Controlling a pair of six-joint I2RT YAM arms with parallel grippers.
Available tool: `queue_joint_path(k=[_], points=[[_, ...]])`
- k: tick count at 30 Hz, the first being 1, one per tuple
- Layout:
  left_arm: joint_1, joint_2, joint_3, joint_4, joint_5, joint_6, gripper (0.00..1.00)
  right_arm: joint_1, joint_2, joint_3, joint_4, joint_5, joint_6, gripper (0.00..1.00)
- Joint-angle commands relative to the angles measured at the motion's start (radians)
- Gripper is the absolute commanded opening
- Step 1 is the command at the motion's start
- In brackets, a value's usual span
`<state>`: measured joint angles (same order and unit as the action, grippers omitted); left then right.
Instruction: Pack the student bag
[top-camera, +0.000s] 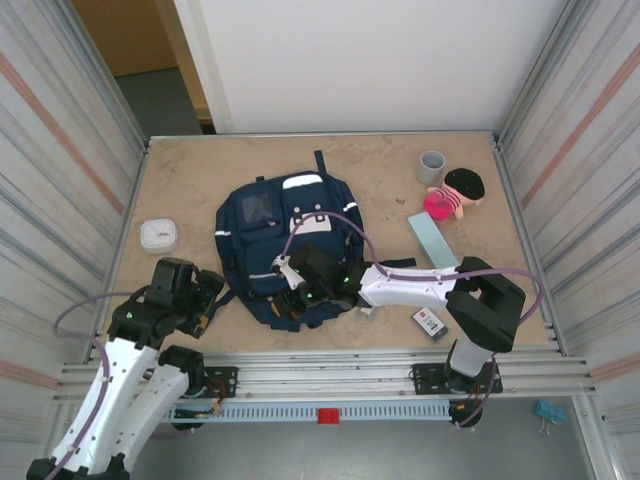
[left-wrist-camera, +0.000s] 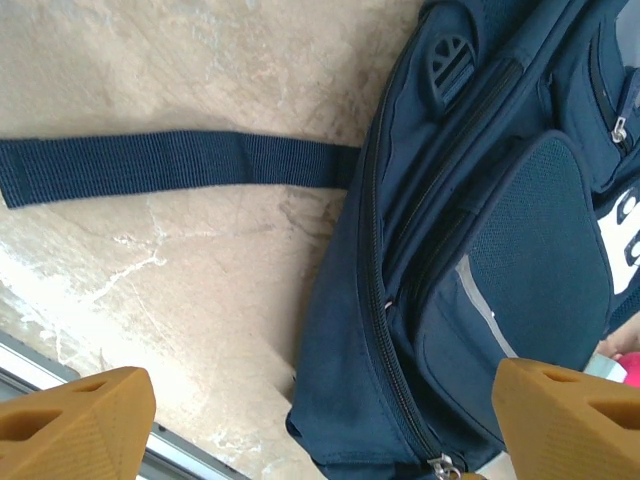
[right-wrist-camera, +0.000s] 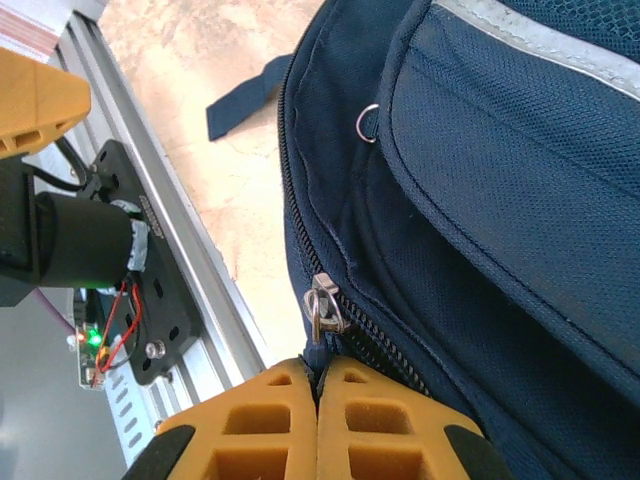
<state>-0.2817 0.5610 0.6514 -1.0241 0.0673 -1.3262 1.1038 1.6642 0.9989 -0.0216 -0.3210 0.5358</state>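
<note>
1. The backpack (top-camera: 270, 235) lies flat in the middle of the worktop (top-camera: 380, 190), its top toward the upper edge of the overhead frame.
2. My right gripper (top-camera: 297, 297) sits at the backpack's lower edge. Its jaws are clenched just below the zipper pull (right-wrist-camera: 322, 310), seemingly pinching its tab, which is hidden between them.
3. My left gripper (top-camera: 205, 298) hovers by the backpack's lower-left corner, jaws released and spread wide.
4. A loose strap (left-wrist-camera: 170, 165) lies flat on the worktop, upper left of my left wrist view.
</note>
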Motion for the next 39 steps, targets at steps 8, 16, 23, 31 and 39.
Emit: queue_joint_path(k=[8, 16, 23, 31, 39], points=[[-0.064, 0.011, -0.057, 0.053, 0.096, -0.087, 0.82, -0.009, 0.009, 0.03, 0.064, -0.01, 0.021, 0.0], [-0.211, 0.091, -0.139, 0.256, 0.071, -0.206, 0.73, -0.001, 0.014, 0.045, 0.066, -0.017, 0.023, 0.0], [-0.231, 0.198, -0.137, 0.4, 0.077, -0.218, 0.64, 0.013, 0.02, 0.047, 0.065, -0.019, 0.023, 0.0], [-0.237, 0.274, -0.151, 0.473, 0.071, -0.243, 0.31, 0.015, 0.007, 0.041, 0.059, -0.025, 0.02, 0.0], [-0.198, 0.287, -0.166, 0.434, 0.028, -0.208, 0.0, 0.007, -0.068, 0.005, 0.022, -0.024, -0.003, 0.0]])
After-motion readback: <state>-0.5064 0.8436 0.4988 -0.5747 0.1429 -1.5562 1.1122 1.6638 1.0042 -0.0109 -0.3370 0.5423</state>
